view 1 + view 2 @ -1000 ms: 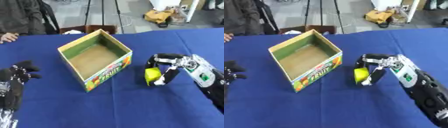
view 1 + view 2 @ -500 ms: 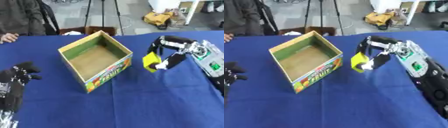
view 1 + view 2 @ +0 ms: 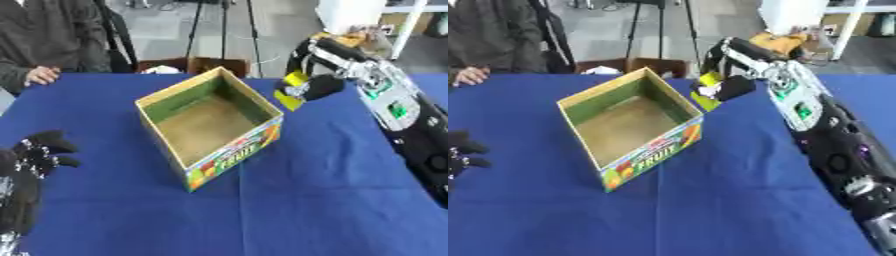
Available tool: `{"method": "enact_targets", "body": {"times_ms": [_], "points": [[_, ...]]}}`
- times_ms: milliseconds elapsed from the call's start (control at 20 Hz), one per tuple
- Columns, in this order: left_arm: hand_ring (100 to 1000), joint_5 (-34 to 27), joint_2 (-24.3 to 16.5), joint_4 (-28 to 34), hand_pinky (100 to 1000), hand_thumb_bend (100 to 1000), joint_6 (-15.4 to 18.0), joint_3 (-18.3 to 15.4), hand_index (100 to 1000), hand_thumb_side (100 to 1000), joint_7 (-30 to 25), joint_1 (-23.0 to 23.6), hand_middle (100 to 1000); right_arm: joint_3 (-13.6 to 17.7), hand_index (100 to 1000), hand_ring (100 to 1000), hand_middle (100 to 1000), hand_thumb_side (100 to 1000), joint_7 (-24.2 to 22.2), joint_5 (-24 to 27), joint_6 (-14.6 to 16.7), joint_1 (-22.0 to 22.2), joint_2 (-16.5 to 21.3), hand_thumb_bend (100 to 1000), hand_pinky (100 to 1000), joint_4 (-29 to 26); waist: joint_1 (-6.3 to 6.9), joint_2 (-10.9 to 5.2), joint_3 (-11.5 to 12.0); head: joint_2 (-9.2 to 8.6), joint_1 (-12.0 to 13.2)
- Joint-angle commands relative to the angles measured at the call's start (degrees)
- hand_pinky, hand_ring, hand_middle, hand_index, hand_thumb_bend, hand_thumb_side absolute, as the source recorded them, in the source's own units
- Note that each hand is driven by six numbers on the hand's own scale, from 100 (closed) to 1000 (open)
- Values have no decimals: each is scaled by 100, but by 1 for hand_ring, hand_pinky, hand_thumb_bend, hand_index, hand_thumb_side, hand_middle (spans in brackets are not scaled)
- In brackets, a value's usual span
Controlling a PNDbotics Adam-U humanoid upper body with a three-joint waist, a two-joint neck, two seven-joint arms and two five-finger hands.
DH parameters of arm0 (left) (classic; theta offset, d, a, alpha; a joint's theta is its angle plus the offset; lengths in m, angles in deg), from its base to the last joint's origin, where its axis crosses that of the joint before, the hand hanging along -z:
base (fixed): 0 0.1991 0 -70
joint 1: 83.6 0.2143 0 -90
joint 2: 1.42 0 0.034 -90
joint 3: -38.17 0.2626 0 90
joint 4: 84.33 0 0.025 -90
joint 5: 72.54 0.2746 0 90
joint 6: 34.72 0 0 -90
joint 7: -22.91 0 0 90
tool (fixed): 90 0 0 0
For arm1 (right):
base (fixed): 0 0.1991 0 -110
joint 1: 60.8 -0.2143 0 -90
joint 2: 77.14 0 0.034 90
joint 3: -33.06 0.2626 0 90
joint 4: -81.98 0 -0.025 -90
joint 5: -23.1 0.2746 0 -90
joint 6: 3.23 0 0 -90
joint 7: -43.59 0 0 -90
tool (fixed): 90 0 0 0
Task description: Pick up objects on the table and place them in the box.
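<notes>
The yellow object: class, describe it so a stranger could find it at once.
Start at the open cardboard box on the blue table. Just beyond its far right corner, the right robot hand grips a small object in the air. It is the only bright yellow thing there.

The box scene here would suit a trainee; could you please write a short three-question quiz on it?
1. True or false: the right hand is curled round a yellow object.
2. The yellow object is: A) inside the box; B) held in the air just right of the box's far corner; C) lying on the blue table.
3. Where does the left hand show?

Key: 1 true. 2 B. 3 At the lower left edge, holding nothing.
</notes>
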Motion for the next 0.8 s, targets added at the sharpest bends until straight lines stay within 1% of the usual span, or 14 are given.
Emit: {"method": "enact_targets", "body": {"times_ms": [50,250,450,500,550,600,650,800], "points": [[658,-56,9,140,574,861,4,77,747,895,-100,-140,568,78,591,683,479,451,173,-433,60,-245,-203,193,501,221,21,-63,82,-111,-185],[658,-101,69,158,574,861,2,138,747,894,-166,-203,567,2,624,694,508,469,258,-812,179,-342,-597,212,514,425,47,-24,215,-108,-379],[652,-124,107,164,574,862,-2,171,746,893,-207,-239,566,-214,690,730,577,484,2,-1233,465,-299,-859,262,560,418,67,-12,248,-94,-480],[648,-127,113,162,573,862,-3,172,747,893,-209,-237,566,-241,699,735,589,483,-70,-1301,527,-281,-897,276,565,405,68,-12,245,-91,-482],[639,-131,118,160,573,862,-2,172,746,893,-208,-233,565,-260,730,748,637,482,-135,-1349,577,-264,-921,334,584,392,67,-14,239,-88,-481],[639,-134,119,160,573,862,0,170,746,893,-207,-229,565,-271,736,751,650,483,-191,-1383,614,-249,-931,349,588,375,65,-17,230,-88,-477],[639,-135,116,158,573,862,0,169,746,893,-207,-226,565,-274,762,765,709,486,-231,-1404,638,-237,-932,397,602,356,64,-22,218,-88,-469],[640,-131,105,156,574,862,0,167,746,893,-210,-224,565,-253,781,772,726,498,-259,-1376,644,-208,-908,402,608,290,55,-45,170,-87,-439]]}}
